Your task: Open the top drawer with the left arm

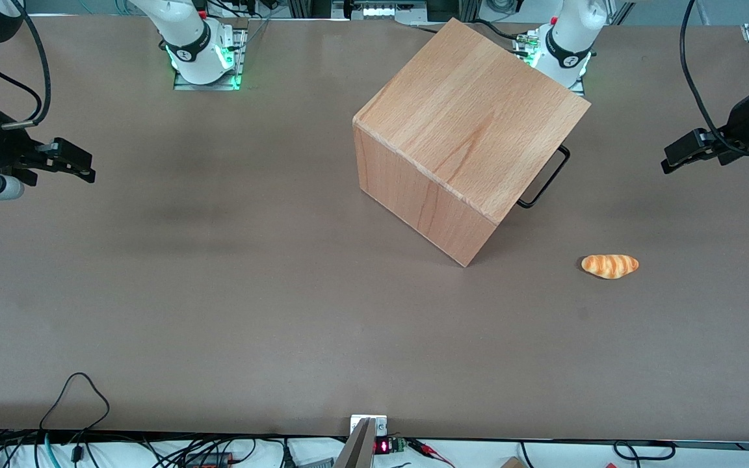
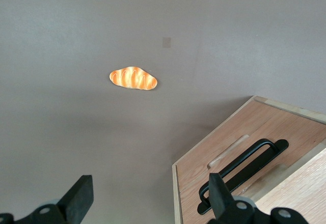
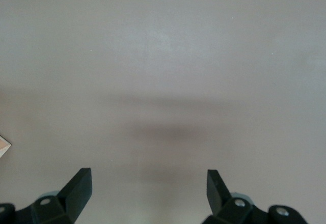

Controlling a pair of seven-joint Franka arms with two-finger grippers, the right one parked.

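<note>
The wooden cube cabinet (image 1: 472, 123) stands on the brown table, turned at an angle. Its front faces the working arm's end of the table and is hidden in the front view; only the thin black U-shaped handle (image 1: 547, 179) sticks out near the cabinet's top edge. In the left wrist view the top drawer's flat front (image 2: 298, 137) and its handle (image 2: 244, 170) show, and the drawer sits flush with the cabinet. The left arm's gripper (image 1: 668, 162) hovers above the table, well apart from the handle, toward the working arm's end. It is open and empty (image 2: 150, 196).
A small orange bread roll (image 1: 610, 266) lies on the table nearer the front camera than the gripper and beside the cabinet; it also shows in the left wrist view (image 2: 133, 78). Cables hang along the table's front edge (image 1: 75, 396).
</note>
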